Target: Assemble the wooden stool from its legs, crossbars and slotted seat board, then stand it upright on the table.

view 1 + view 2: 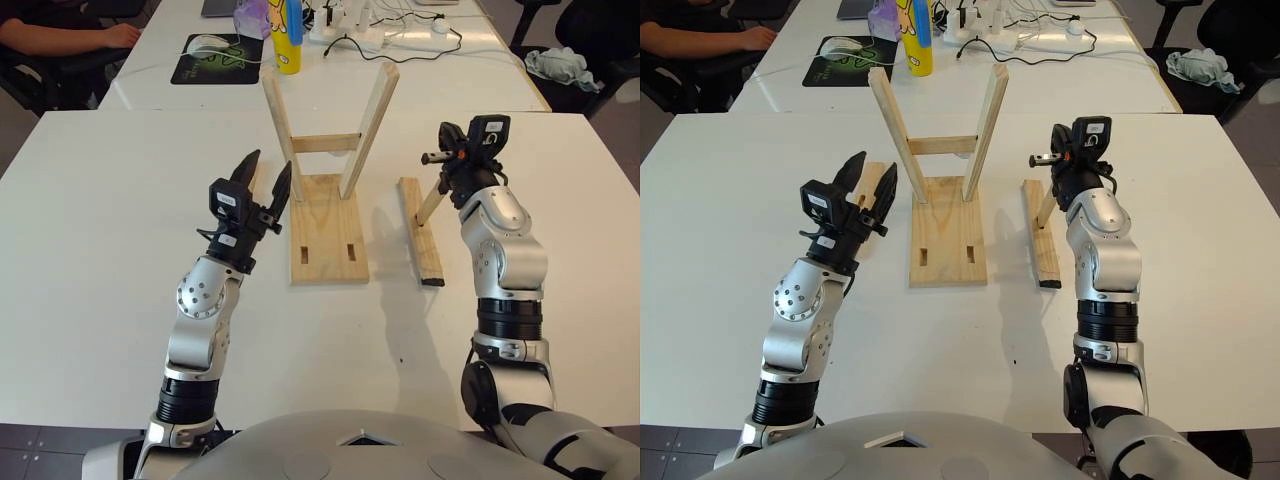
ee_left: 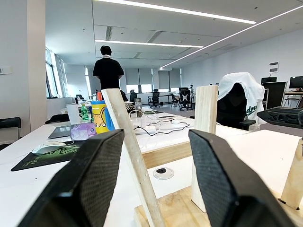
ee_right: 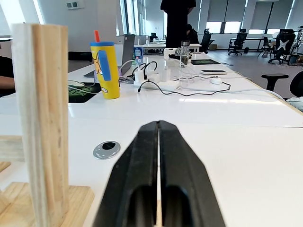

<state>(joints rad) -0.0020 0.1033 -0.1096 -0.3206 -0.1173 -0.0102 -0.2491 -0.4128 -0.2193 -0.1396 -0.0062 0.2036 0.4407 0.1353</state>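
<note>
I'm looking into an open-plan office: long white desks (image 3: pixel 246 109), swivel chairs (image 3: pixel 283 45), ceiling strip lights (image 2: pixel 180 10), a mouse (image 1: pixel 207 43) on its pad (image 1: pixel 215 68), trailing cables (image 3: pixel 189 92).

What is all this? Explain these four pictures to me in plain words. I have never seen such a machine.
This is a humanoid robot with two arms, each ending in a two-fingered gripper. Two pictures come from cameras in its head, looking down over its arms. The other two come from cameras on its wrists, looking out past the fingers.

On the white table lies a slotted seat board. Two legs joined by a crossbar stand in it, and two slots are empty. Beside the board, on the robot's right, lies another leg. A slanted wooden piece rises from it to the right gripper. That gripper is shut, but I cannot tell whether it grips the piece. The left gripper hangs open and empty by the board's left edge.
</note>
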